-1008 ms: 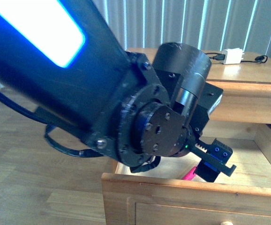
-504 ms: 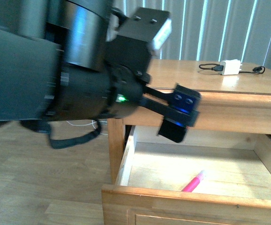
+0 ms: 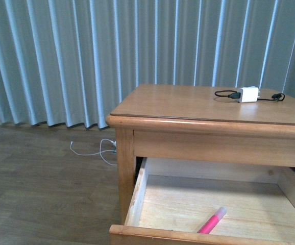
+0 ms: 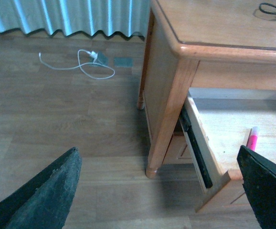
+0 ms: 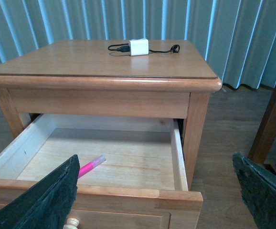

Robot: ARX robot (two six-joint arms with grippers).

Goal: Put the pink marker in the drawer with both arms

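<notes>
desk [image 3: 178, 104]: honey wood, white charger [image 3: 248, 94] on top | drawer [image 3: 137, 196]: pulled open, pink marker [image 3: 212, 220] lying slantwise on its pale floor near the front | left end effector [image 4: 157, 152]: spread wide, empty | right end effector [image 5: 154, 158]: spread wide, empty | room: wood floor [image 3: 35, 178], blue-grey curtain [image 3: 60, 61]

- We see soft, even daylight filtering through the curtains [image 3: 86, 61], which span 9 round to 2 o'clock in the front view and give everything a cool bluish cast.
- The cabinet top [image 3: 188, 104] carries a pale sheen toward 2 o'clock.
- The rail beneath its overhang sits in soft shade, while the pale floor of the drawer [image 3: 178, 204] looks bright at 5 o'clock.
- We find the front view crisp throughout.
- In the wrist views, the left gripper's fingers [image 4: 42, 191] and the right gripper's fingers [image 5: 37, 200] are dark, out-of-focus shapes.
- The left wrist view tilts the cabinet's lines.
</notes>
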